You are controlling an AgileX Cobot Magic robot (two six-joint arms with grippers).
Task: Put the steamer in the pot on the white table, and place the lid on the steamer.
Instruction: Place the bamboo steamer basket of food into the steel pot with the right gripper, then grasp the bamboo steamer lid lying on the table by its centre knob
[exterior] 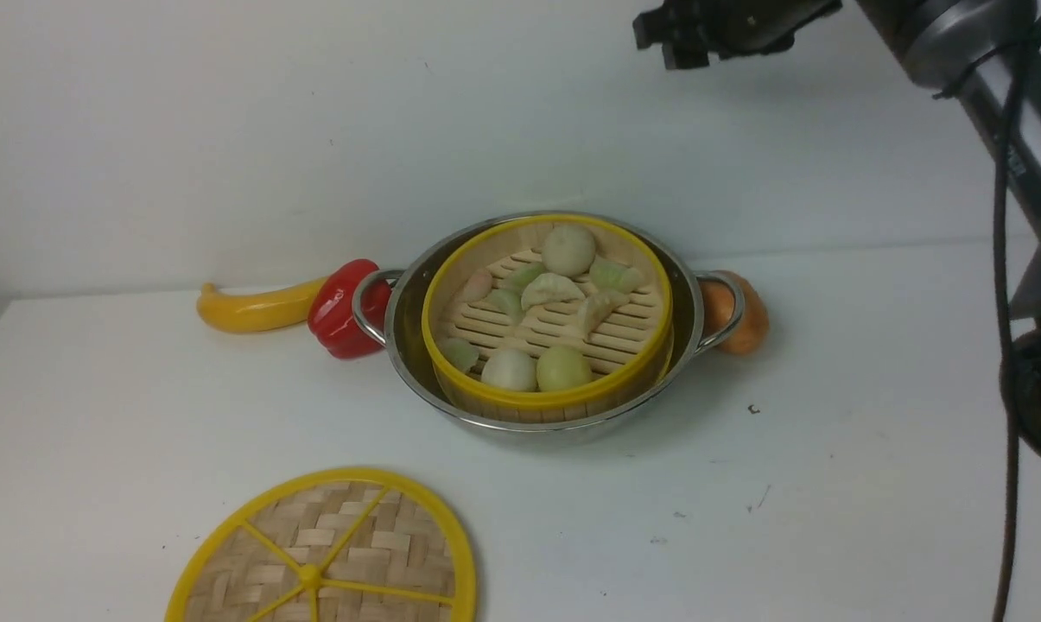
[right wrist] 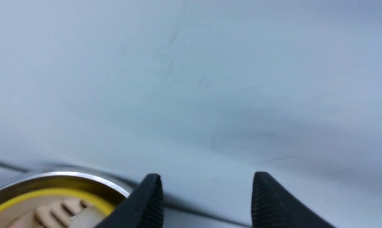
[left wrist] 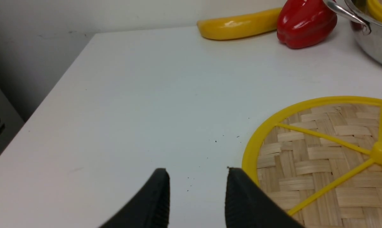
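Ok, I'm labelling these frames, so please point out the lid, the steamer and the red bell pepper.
lid [exterior: 382, 553], front view, woven panel right of the centre knob
steamer [exterior: 529, 333], front view, bare slatted floor
red bell pepper [left wrist: 305, 22], left wrist view, glossy side

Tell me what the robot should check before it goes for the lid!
1. Steamer inside the pot: ok, it sits in it.
2. Lid free on the table: ok, it lies flat with nothing on it.
3. Left gripper open and empty: ok, the jaws are apart beside the lid's rim.
4. Lid gripped: not ok, only table shows between the jaws.
5. Right gripper out of the way: ok, it is open, empty and raised, touching nothing.
6. Buns below the steamer's rim: cannot tell.
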